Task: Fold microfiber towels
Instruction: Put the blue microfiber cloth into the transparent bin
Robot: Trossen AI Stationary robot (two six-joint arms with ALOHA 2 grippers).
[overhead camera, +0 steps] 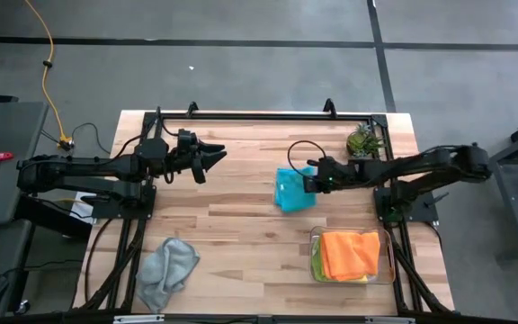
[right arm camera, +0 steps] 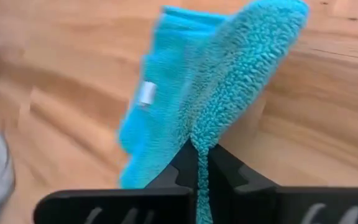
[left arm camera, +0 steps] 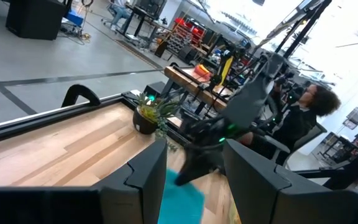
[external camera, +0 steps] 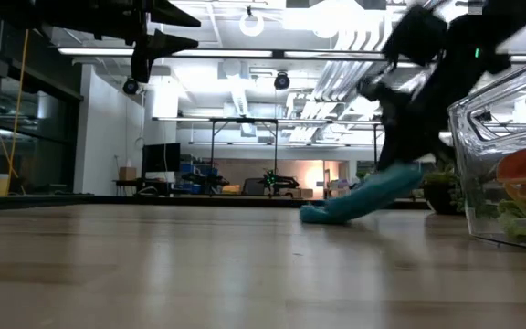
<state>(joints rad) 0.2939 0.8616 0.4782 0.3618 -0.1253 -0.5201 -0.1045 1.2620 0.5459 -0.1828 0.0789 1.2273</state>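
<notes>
Right gripper sits over the middle of the pale wooden slatted table, its two dark fingers pinched tight on an edge of the fluffy teal microfiber towel. In the right wrist view the cloth's edge runs straight down into the narrow slit between the fingers, and the rest of the towel spreads away beyond them, a small white label showing on it. From table height the towel slopes from the gripper down to the tabletop, its lower end resting on the wood while the upper end is lifted.

Left gripper hangs above the far left part of the table, well apart from the teal towel, fingers spread and holding nothing.

At the near right stands a clear plastic rectangular tray holding a folded orange microfiber towel on top, with lime green cloth showing beneath it. A crumpled grey microfiber towel lies at the near left. A small green potted plant stands at the far right, just beyond the right arm.
</notes>
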